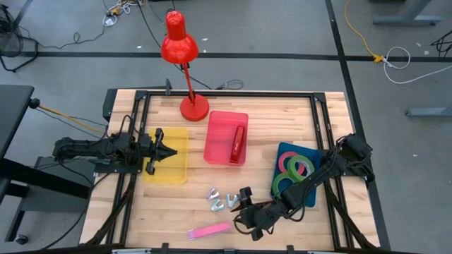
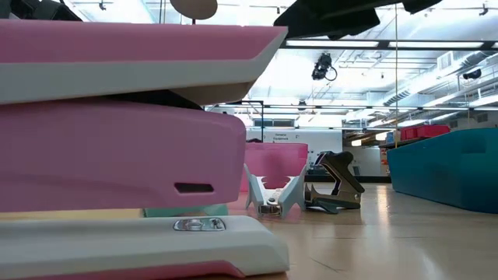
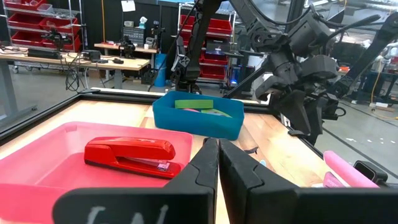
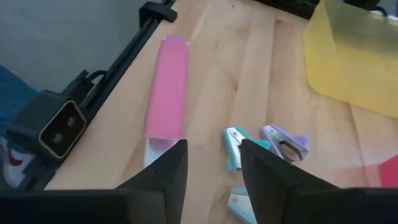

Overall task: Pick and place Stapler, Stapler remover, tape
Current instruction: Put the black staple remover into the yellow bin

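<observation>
A red stapler (image 1: 238, 143) lies in the pink tray (image 1: 219, 120). A pink stapler (image 1: 210, 230) lies flat near the table's front edge. Three pale staple removers (image 1: 220, 200) and a dark one (image 2: 336, 185) sit on the wood beside it. The tape, two green rolls (image 1: 305, 167) and a pinkish one (image 1: 288, 164), lies in the blue tray (image 1: 282, 148). My right gripper (image 4: 211, 149) hovers open, slanting down, just right of the pink stapler (image 4: 166, 87), with nothing between its fingers. My left gripper (image 3: 217, 162) is shut and level over the yellow tray (image 1: 176, 169).
A red desk lamp (image 1: 180, 42) stands at the table's far edge, its base (image 1: 194, 108) behind the pink tray. A black frame rail (image 4: 118, 68) runs along the near edge beside the pink stapler. Bare wood lies between the yellow tray and the staple removers.
</observation>
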